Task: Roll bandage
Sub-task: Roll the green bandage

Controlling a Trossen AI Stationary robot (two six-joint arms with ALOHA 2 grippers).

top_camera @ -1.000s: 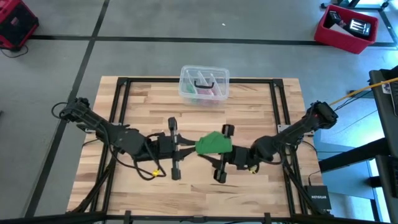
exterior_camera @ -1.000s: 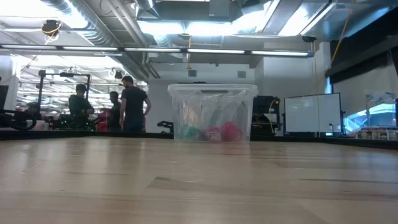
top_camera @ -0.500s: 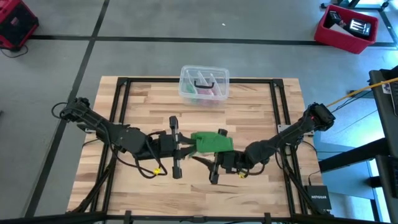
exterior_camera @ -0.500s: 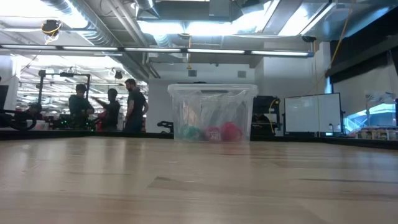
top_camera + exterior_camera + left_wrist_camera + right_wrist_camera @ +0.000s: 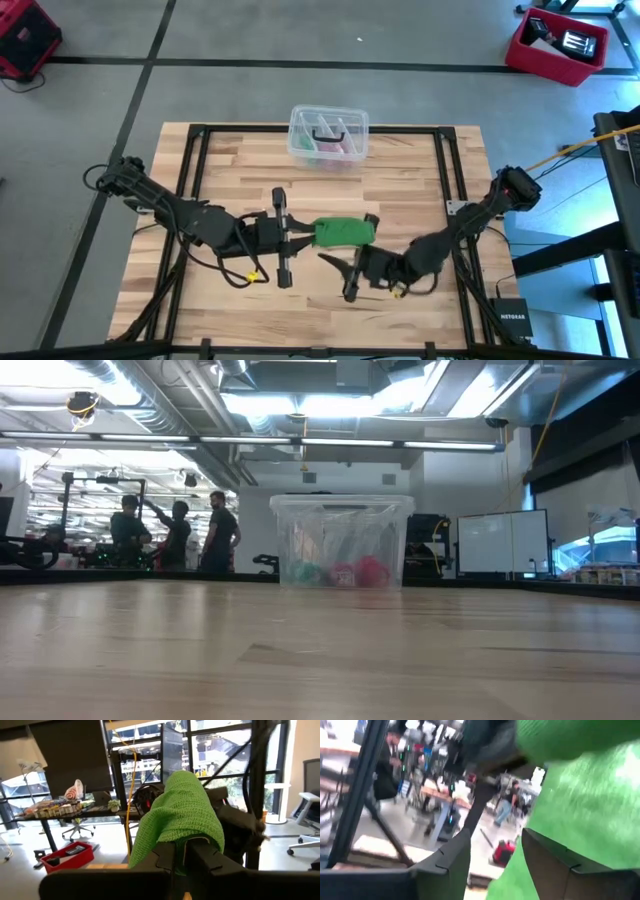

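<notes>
The left gripper (image 5: 300, 236) is pinching one end of the bandage (image 5: 340, 232) near the table's (image 5: 230, 170) front middle — fingers (image 5: 167, 857) clamped tight on the green fabric. The right gripper (image 5: 352, 262) is hovering at the bandage's other end, its fingers (image 5: 452, 855) spread apart with the green fabric loose between them. Farther back, a clear box (image 5: 328, 135) is sitting at the far edge — people (image 5: 175, 535) are standing beyond.

Clear plastic box (image 5: 329, 136) top centre of wooden table (image 5: 230, 180); red bin (image 5: 556, 46) on floor, upper right; three people (image 5: 175, 536) at left in low view
</notes>
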